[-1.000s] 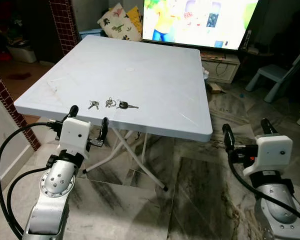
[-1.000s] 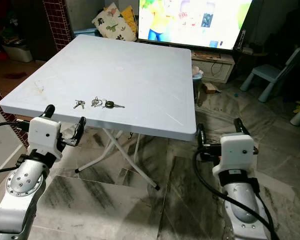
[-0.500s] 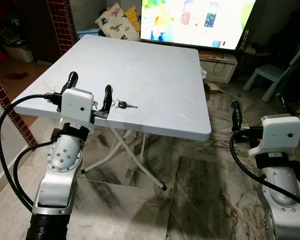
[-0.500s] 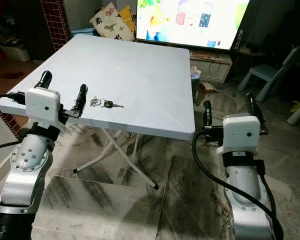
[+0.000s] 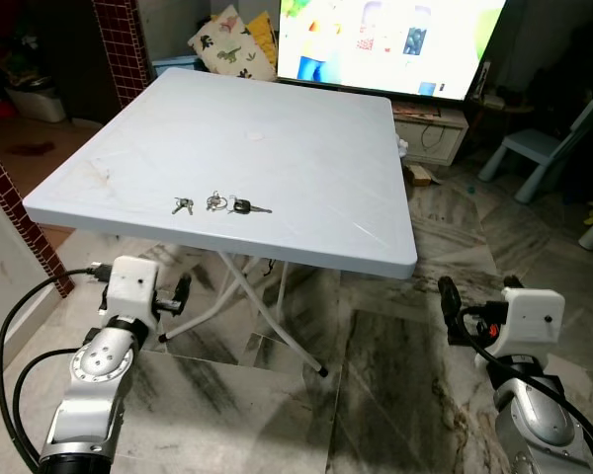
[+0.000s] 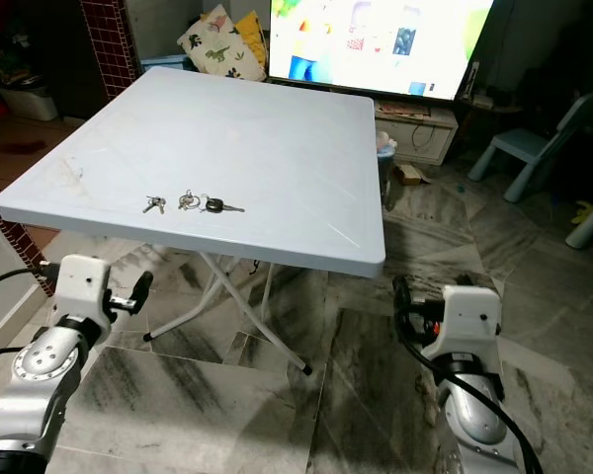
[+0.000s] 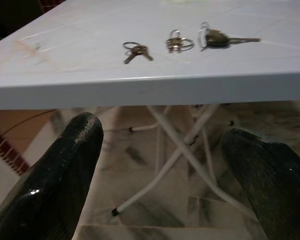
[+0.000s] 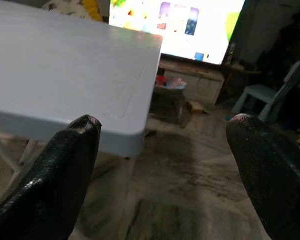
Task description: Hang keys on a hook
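- The left gripper (image 5: pixel 148 287) hung low in front of the table's near edge, slightly above the tabletop's height, its two black fingers (image 7: pixel 55 180) spread wide apart with nothing between them.
- The right gripper (image 5: pixel 474 314) sat high over the marble floor (image 5: pixel 376 375), off the table's near right corner, fingers likewise spread and empty.
- Both grippers were well apart from the keys.
- The white folding table (image 5: pixel 306 148) stood just ahead, its crossed white legs (image 5: pixel 267 306) showing beneath the near edge.
- The keys (image 5: pixel 220 204) lay flat on the tabletop close to the near edge, toward the left half: a small pair of keys (image 7: pixel 135 50) at the left, a ring cluster (image 7: pixel 179 43) in the middle, and a dark-headed key (image 7: pixel 225 38) at the right, its blade pointing right.
- The three pieces lay in a row; whether they were linked could not be told.
- A faint brownish smudge (image 5: pixel 97 173) marked the tabletop near its left edge.
- Beyond the table, a lit television screen (image 5: pixel 390 39) stood on a low cabinet (image 5: pixel 440 128).
- A patterned cushion (image 5: pixel 232 44) rested behind the table's far left corner.
- A pale blue child's chair (image 5: pixel 553 148) stood at the far right.
- A red brick pillar (image 5: pixel 124 44) rose at the far left.
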Robot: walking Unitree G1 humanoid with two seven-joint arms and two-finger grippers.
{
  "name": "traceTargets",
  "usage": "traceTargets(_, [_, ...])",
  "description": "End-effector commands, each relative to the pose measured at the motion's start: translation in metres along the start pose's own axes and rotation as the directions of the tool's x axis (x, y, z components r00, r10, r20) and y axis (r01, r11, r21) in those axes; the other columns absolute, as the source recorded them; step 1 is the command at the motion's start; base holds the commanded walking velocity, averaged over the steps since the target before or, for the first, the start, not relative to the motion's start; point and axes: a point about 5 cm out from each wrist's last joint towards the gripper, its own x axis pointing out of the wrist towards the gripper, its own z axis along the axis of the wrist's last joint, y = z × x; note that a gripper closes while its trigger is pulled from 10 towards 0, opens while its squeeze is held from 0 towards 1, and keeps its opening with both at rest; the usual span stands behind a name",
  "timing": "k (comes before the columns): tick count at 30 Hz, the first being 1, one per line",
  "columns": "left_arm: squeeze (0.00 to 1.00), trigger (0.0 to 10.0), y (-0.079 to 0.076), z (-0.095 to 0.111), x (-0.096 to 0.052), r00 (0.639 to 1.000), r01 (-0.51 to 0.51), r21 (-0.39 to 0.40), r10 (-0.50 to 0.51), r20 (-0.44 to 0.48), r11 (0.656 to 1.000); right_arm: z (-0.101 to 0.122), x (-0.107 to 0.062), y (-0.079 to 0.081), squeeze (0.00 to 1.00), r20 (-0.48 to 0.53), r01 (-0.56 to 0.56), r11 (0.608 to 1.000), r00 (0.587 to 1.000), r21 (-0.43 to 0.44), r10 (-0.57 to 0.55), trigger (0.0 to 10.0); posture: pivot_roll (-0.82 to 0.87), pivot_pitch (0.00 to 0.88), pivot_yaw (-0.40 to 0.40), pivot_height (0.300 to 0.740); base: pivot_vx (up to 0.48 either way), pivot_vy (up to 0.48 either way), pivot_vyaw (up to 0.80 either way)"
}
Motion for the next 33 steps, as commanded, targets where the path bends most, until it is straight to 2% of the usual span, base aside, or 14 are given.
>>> traceTargets(1, [0.00,10.0,-0.010,0.001,0.001,0.999,0.049,0.018,-0.049,0.020,0.999,-0.006,-0.002,0.001,0.00,-0.007,-0.012,1.000,1.000,0.008,0.012,10.0,0.08,0.000,-0.084,0.740,0.000,0.000,0.00])
traceTargets(6, [0.00,10.0,-0.020,0.006,-0.006,0.995,0.085,0.023,-0.086,0.048,0.996,-0.004,-0.006,0.004,0.00,0.001,-0.034,0.999,0.999,0.007,0.034,10.0,0.08,0.000,-0.093,0.740,0.000,0.000,0.00])
traceTargets(8, [0.00,10.0,-0.024,0.005,-0.004,0.993,0.103,0.027,-0.105,0.056,0.994,-0.007,-0.005,0.005,0.00,0.003,-0.055,0.998,0.998,-0.013,0.055,10.0,0.08,0.000,-0.101,0.740,0.000,0.000,0.00])
traceTargets(11, [0.00,10.0,-0.022,-0.013,0.002,0.997,0.071,0.014,-0.071,-0.015,0.997,-0.015,0.000,0.007,0.00,-0.006,-0.062,0.998,0.998,-0.029,0.062,10.0,0.09,0.000,-0.123,0.740,0.000,0.000,0.00])
traceTargets(13, [0.00,10.0,-0.021,-0.018,0.002,0.997,0.064,0.011,-0.063,-0.043,0.998,-0.015,0.001,0.007,0.00,-0.005,-0.063,0.998,0.998,-0.028,0.063,10.0,0.10,0.000,-0.128,0.740,0.000,0.000,0.00])
traceTargets(18, [0.00,10.0,-0.016,-0.042,-0.010,0.985,0.060,0.018,-0.056,-0.161,0.998,-0.023,-0.002,0.010,0.00,-0.031,-0.077,0.997,0.997,-0.018,0.076,10.0,0.09,0.000,-0.128,0.740,0.000,0.000,0.00])
traceTargets(21, [0.00,10.0,-0.019,-0.039,-0.013,0.988,0.072,0.014,-0.069,-0.136,0.997,-0.025,-0.006,0.012,0.00,-0.035,-0.071,0.997,0.997,-0.002,0.071,10.0,0.07,0.000,-0.115,0.740,0.000,0.000,0.00])
traceTargets(24, [0.00,10.0,-0.028,-0.028,-0.008,0.993,0.105,0.121,-0.098,-0.063,0.987,-0.026,-0.007,0.011,0.00,-0.028,-0.048,0.999,0.998,-0.001,0.048,10.0,0.06,0.000,-0.105,0.740,0.000,0.000,0.00])
traceTargets(25, [0.00,10.0,-0.030,-0.025,-0.006,0.993,0.109,0.132,-0.103,-0.053,0.985,-0.026,-0.007,0.010,0.00,-0.027,-0.041,0.999,0.999,0.005,0.041,10.0,0.06,0.000,-0.105,0.740,0.000,0.000,0.00])
traceTargets(33, [0.00,10.0,-0.041,0.008,0.006,0.992,0.106,0.145,-0.115,0.059,0.984,-0.023,-0.002,0.019,0.00,-0.016,-0.050,0.999,0.999,0.004,0.050,10.0,0.07,0.000,-0.095,0.740,0.000,0.000,0.15])
